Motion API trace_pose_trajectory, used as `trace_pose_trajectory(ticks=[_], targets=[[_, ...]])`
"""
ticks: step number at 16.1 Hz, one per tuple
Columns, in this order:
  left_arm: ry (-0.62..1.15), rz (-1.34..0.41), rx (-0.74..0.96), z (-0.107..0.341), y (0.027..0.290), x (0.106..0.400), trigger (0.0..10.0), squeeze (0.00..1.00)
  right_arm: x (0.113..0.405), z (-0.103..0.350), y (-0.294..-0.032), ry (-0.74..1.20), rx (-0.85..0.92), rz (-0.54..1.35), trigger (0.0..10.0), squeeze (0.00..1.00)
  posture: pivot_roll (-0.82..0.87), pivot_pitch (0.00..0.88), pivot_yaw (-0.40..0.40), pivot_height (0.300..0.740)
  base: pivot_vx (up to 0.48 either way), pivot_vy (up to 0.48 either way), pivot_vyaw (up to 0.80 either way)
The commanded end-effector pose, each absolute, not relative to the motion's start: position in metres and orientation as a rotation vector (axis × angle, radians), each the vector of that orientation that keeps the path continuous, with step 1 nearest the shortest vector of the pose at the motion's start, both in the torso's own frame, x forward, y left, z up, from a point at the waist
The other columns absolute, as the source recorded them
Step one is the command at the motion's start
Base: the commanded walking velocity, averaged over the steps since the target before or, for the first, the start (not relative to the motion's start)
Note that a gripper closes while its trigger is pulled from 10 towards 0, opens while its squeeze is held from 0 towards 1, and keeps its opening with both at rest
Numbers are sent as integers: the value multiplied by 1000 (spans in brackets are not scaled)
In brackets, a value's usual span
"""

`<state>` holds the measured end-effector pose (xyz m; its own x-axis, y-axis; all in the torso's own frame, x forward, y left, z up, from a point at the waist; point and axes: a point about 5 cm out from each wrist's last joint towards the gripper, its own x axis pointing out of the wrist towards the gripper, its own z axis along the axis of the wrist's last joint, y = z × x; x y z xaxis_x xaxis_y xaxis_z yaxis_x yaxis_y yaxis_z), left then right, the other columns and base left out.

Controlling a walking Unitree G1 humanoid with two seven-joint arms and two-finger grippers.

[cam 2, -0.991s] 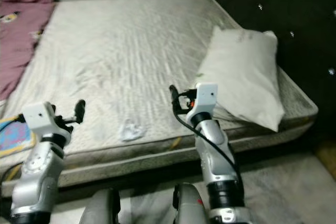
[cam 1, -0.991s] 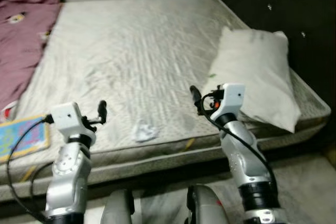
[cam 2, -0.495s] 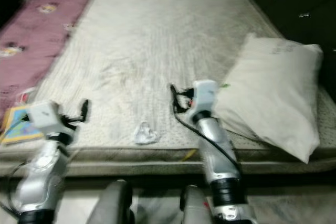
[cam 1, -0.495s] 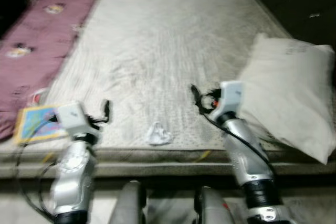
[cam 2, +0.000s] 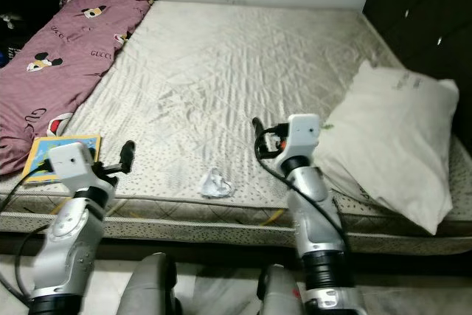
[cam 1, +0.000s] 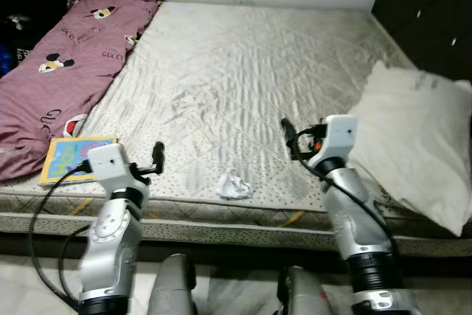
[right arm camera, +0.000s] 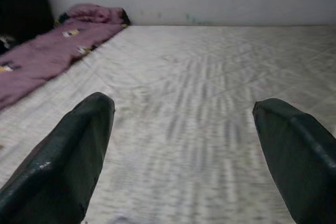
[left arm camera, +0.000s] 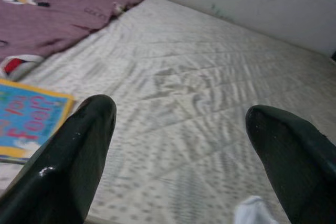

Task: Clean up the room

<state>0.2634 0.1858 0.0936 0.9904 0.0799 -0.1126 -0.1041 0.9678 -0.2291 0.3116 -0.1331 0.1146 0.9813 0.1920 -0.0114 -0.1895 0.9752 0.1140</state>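
In the left eye view a bare grey mattress [cam 1: 243, 71] lies before the robot, with a crumpled white scrap of paper [cam 1: 234, 186] near its front edge, between the two raised arms. A maroon printed blanket [cam 1: 70, 57] runs along the robot's left side of the bed, and a colourful children's book [cam 1: 74, 158] lies flat at the blanket's near end, just beside the left arm. A white pillow [cam 1: 420, 138] rests on the right side of the mattress, next to a dark tufted headboard [cam 1: 435, 12]. The left gripper [cam 1: 157, 157] is held above the mattress's front edge, near the book, and the right gripper [cam 1: 289, 135] hovers over the mattress between the paper and the pillow. The right eye view gives the same layout, the paper sitting apart from both grippers and nearer the front edge than either. In the left wrist view the left gripper's two black fingers [left arm camera: 79, 156] are spread wide with nothing between them; the book lies beyond one finger, a bit of the white paper peeks in near the other, and the blanket and a pale wall [left arm camera: 252, 3] show farther off. In the right wrist view the right gripper's fingers [right arm camera: 73, 150] are likewise parted and empty, facing across the mattress toward the blanket and the wall
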Motion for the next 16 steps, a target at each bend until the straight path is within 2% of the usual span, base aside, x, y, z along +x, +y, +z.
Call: trace_pose_trajectory(ticks=[1,2,4,9,11,16], targets=[[109,86,-240,94,184,265,10000,0,312,113,-136,32,110,189,10000,0,-90,11,-10,638,0,480,-800],[108,85,-240,94,184,265,10000,0,312,113,-136,31,110,189,10000,0,-90,11,-10,638,0,480,-800],[103,88,-241,95,184,266,10000,0,313,114,-136,30,113,187,10000,0,-93,9,-9,638,0,480,0],[71,125,-261,103,188,264,10000,0,313,116,-133,20,119,215,10000,0,-73,8,-28,638,0,0,0],[48,140,-206,107,191,261,10000,0,313,116,-132,17,122,226,10000,0,-64,18,-29,638,0,0,0],[83,131,-163,100,196,253,10000,0,305,110,-131,42,128,241,10000,0,-69,65,-23,593,0,0,0]])
